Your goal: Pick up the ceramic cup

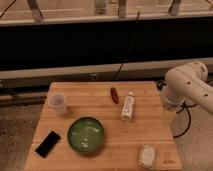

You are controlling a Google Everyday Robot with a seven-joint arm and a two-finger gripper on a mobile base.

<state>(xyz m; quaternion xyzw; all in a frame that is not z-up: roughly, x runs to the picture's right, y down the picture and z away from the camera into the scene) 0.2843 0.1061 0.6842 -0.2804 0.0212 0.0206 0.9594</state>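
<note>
The ceramic cup (57, 102) is plain white; the bowl (86, 134) is green. The pale gripper (169, 114) hangs at the tan wooden table's (90, 95) right edge.
</note>
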